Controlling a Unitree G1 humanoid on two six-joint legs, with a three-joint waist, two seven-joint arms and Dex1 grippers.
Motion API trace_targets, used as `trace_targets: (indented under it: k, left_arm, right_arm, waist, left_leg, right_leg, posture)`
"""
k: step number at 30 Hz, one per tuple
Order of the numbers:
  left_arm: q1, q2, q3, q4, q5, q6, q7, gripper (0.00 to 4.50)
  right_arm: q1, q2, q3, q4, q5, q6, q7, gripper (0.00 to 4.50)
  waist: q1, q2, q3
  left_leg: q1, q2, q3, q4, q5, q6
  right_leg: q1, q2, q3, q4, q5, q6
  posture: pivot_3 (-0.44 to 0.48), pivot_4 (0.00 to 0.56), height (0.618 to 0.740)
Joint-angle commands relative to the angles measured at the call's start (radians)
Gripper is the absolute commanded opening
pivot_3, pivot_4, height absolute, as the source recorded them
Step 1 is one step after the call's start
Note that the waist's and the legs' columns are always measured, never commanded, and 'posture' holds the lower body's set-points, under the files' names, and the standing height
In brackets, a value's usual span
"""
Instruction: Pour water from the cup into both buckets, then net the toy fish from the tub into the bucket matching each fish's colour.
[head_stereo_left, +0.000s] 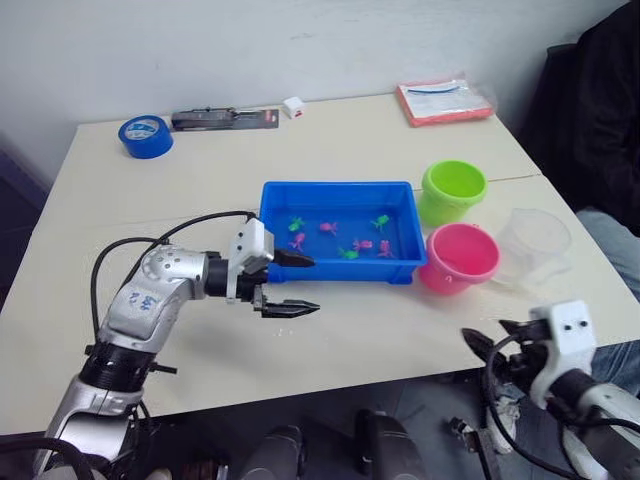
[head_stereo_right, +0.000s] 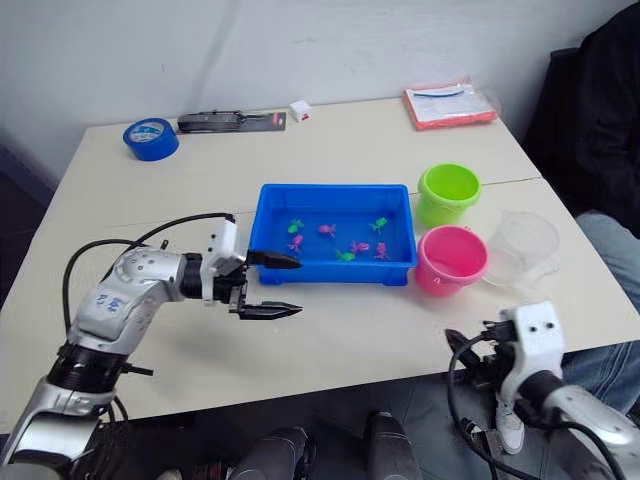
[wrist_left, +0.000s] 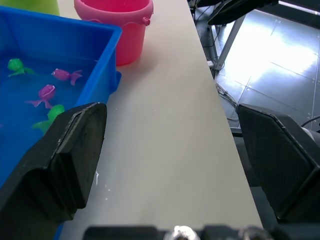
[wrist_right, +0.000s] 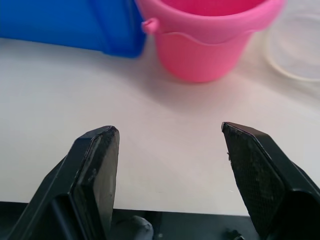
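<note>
- Right wrist view: the right pincer (wrist_right: 170, 165) is spread wide and empty, low at the worktop (head_stereo_left: 350, 330) edge.
- Straight ahead of it stands the pink bucket (wrist_right: 205, 35); the clear cup (head_stereo_left: 532, 245) sits just beyond, off to the right.
- The right arm is nearer that cup, so the pour looks to be its job.
- Upright, wide-rimmed, colourless; I cannot tell its water level.
- The left pincer (head_stereo_left: 290, 285) is also spread and empty, beside the blue tub (head_stereo_left: 340, 190) holding pink and green toy fish (head_stereo_left: 345, 240); the green bucket (head_stereo_left: 452, 190) stands past the tub.
</note>
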Motion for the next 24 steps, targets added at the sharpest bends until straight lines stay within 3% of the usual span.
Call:
trace_targets:
  k: [1,11,24]
  left_arm:
    - [-0.045,-0.033,-0.008,0.021,0.009,-0.004,-0.001,4.45]
    - [-0.109,-0.030,0.004,0.019,-0.014,0.153,0.026,4.45]
    - [-0.156,0.017,-0.004,-0.022,-0.012,0.304,0.024,4.45]
  right_arm:
    - [-0.103,0.049,-0.093,0.062,-0.047,-0.001,-0.147,4.50]
    - [-0.357,0.148,-0.096,0.262,-0.136,-0.030,-0.370,4.50]
    - [-0.542,0.221,-0.081,0.573,-0.185,-0.223,-0.444,4.50]
  waist:
    - [-0.001,0.000,0.000]
    - [-0.002,0.000,0.000]
    - [-0.010,0.000,0.000]
  left_leg:
    - [0.000,0.000,0.000,0.000,0.000,0.000]
    - [0.000,0.000,0.002,0.000,0.000,0.000]
    - [0.000,-0.001,0.003,0.000,0.001,0.000]
  right_leg:
    - [0.000,0.000,0.000,0.000,0.000,0.000]
    - [-0.002,0.000,0.003,0.007,0.000,0.000]
    - [-0.003,0.000,0.004,0.009,0.000,0.000]
  posture:
    - [0.000,0.150,0.740]
    - [0.000,0.150,0.740]
    - [0.000,0.150,0.740]
